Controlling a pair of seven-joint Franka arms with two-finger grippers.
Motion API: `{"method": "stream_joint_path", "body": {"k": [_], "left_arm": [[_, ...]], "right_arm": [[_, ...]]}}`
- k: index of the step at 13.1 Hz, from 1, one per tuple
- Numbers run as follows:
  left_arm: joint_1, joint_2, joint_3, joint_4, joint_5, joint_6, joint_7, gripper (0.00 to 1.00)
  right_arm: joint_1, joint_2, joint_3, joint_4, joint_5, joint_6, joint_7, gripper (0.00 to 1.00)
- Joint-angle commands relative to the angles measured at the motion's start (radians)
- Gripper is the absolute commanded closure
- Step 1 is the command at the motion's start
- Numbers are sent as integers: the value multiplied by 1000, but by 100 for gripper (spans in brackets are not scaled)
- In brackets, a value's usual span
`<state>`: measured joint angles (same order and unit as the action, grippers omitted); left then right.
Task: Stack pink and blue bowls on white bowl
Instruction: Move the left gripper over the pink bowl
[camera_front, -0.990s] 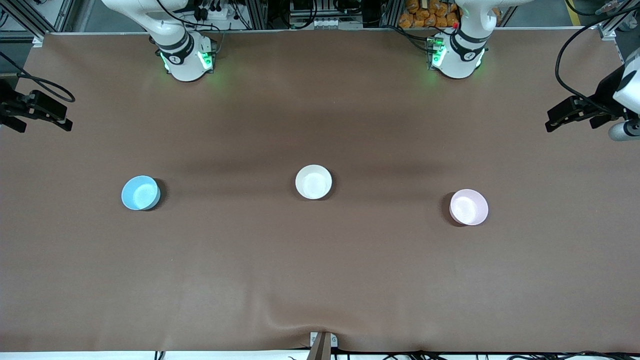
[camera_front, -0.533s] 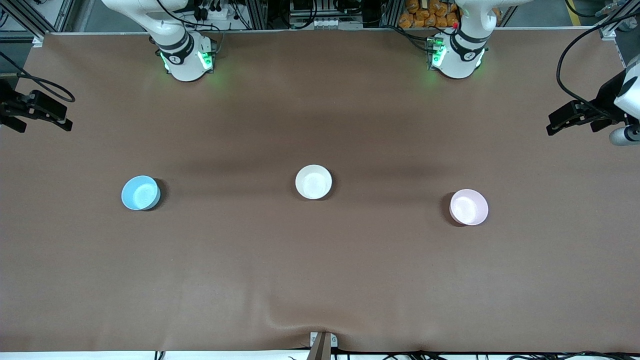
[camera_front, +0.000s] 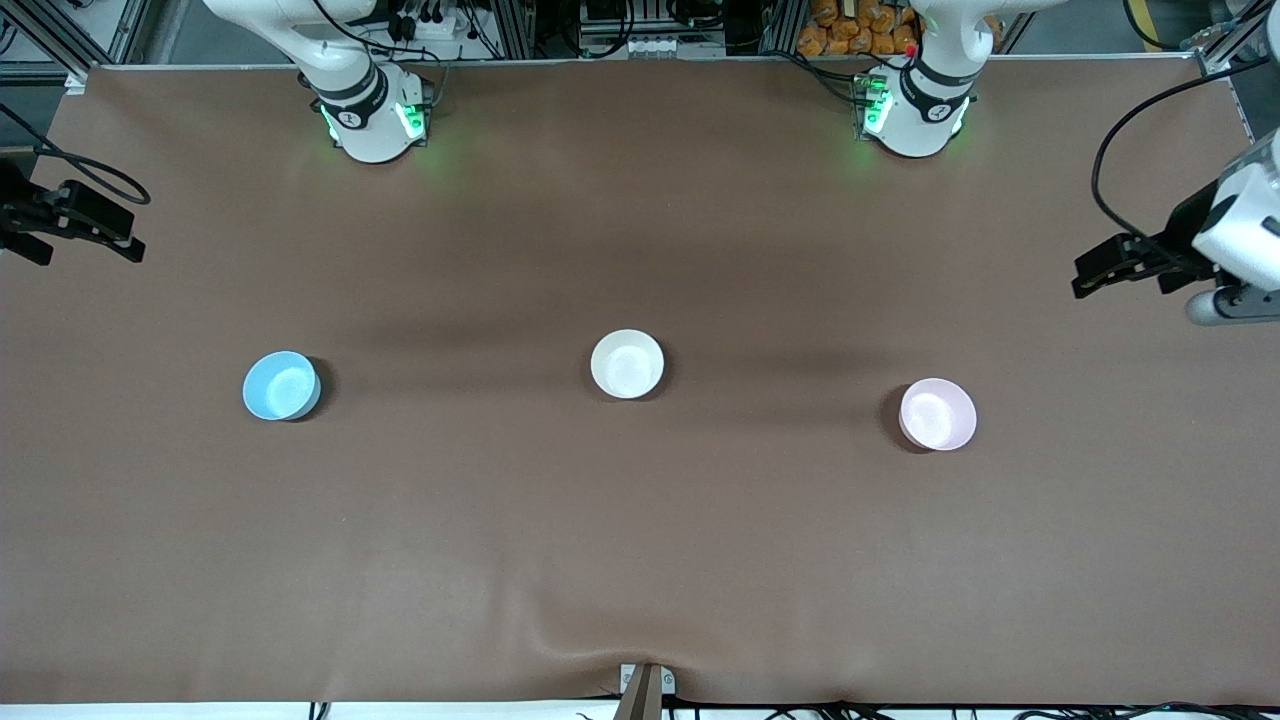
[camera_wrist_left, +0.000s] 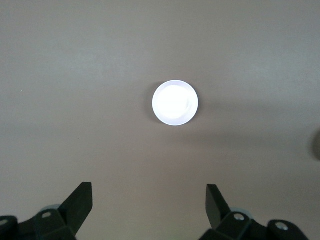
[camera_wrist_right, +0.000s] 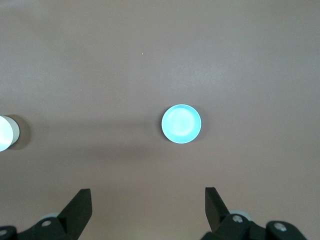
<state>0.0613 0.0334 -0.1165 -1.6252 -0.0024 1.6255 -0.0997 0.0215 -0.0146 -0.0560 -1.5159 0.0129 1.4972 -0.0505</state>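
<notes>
my left end effector (camera_wrist_left: 149, 200) hangs open over the pink bowl (camera_front: 937, 414), right end effector (camera_wrist_right: 148, 200) open over the blue bowl (camera_front: 281, 385); white bowl (camera_front: 627, 363) sits between.

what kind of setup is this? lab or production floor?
Most likely a robotics lab bench: two arm bases bolted along one edge of a brown-covered table, aluminium framing and loose cabling at that edge, and only three plastic bowls, blue bowl, white bowl, pink bowl.
</notes>
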Motion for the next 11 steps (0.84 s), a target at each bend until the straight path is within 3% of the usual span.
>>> {"method": "stream_joint_path", "body": {"k": [1,4,11], "left_arm": [[-9,17,-28,7,10,14,3,0],[-17,39,-70,8,9,34,-9,0],[-112,65,-91,8,15,63,-147,0]], "right_arm": [[11,-5,-8,-4,-7,6,3,0],[11,-5,-8,-4,-7,5,3,0],[9,-5,-7,-4,-7,5,3,0]]}}
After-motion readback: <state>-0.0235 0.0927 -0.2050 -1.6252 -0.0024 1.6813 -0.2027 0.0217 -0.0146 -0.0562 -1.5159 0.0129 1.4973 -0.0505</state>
